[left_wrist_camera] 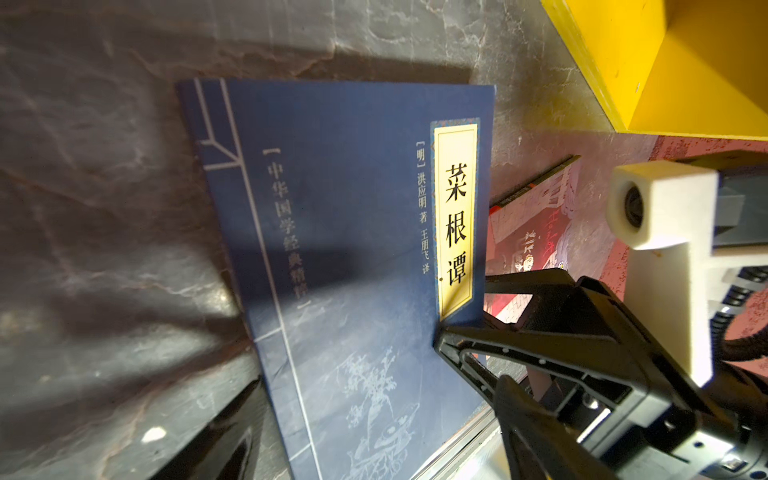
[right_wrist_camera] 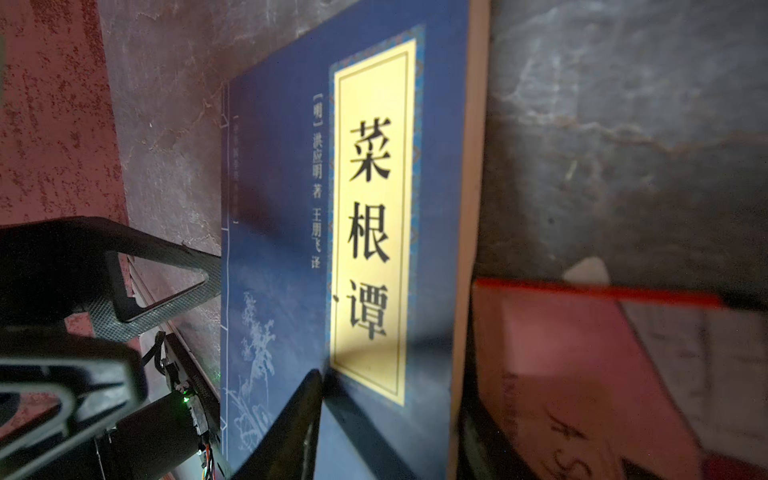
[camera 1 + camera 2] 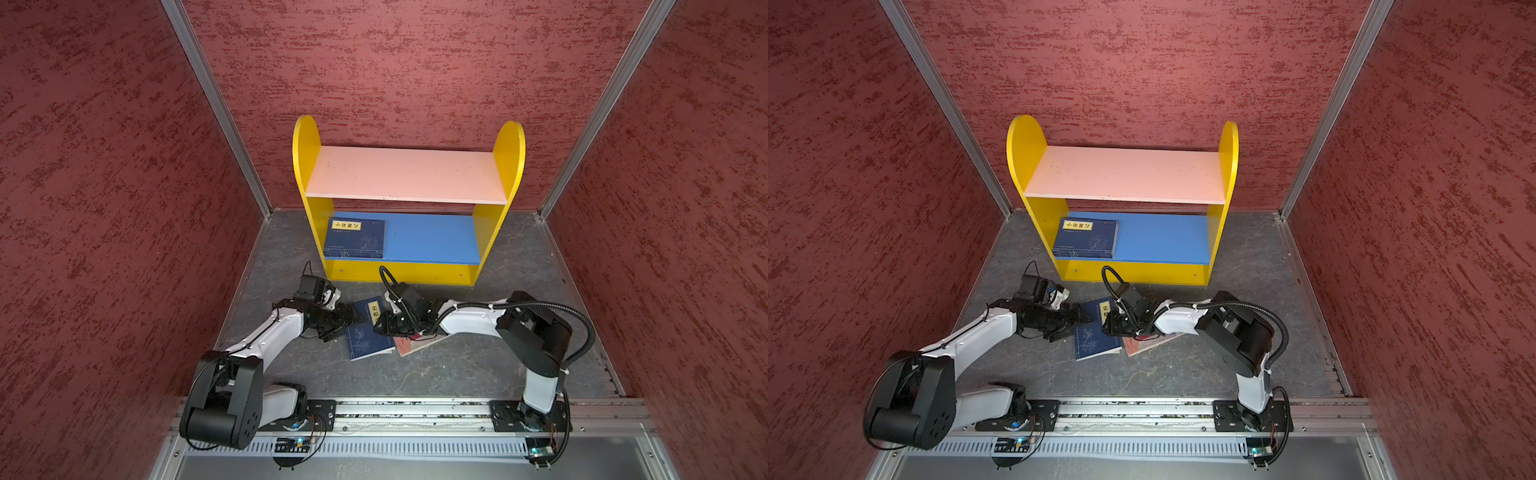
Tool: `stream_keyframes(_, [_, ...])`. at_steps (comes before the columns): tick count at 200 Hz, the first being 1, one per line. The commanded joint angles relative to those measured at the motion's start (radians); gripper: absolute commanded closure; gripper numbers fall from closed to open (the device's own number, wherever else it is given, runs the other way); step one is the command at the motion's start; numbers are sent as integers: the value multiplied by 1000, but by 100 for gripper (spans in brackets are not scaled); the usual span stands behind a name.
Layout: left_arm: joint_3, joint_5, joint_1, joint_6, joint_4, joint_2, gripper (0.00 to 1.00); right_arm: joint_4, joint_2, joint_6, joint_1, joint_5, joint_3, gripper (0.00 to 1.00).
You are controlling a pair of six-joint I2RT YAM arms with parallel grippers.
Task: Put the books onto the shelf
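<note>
Navy book (image 3: 368, 344) lying on tabletop (image 3: 436, 372), left pincer (image 3: 352, 325) gaping at its spine, right pincer (image 3: 380, 326) straddling its other edge, grip unclear, pink book (image 3: 417, 345) lying alongside, another book (image 3: 355, 240) sitting on shelf (image 3: 492, 232).

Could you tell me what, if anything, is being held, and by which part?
The right gripper straddles the navy book's long edge beside the yellow label, but whether it grips it is unclear; the left gripper stands open at the spine edge, holding nothing.
</note>
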Motion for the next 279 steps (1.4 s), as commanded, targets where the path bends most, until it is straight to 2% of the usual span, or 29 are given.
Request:
stream_keyframes(1, [12, 137, -5, -12, 54, -12, 15, -25, 57, 9, 20, 10, -20, 52])
stream_keyframes(57, [9, 190, 21, -64, 75, -16, 18, 20, 52, 19, 20, -18, -17, 51])
stream_keyframes(119, [-22, 279, 21, -92, 155, -31, 13, 57, 47, 34, 20, -45, -23, 51])
stream_keyframes(179, [-22, 258, 35, -102, 144, -23, 14, 102, 28, 55, 19, -64, -36, 51])
stream_keyframes(205, [-4, 170, 49, -73, 73, -14, 15, 98, 25, 57, 19, -70, -32, 51])
stream_keyframes(279, [-4, 178, 80, -88, 97, 15, 17, 144, 24, 85, 16, -102, -39, 52])
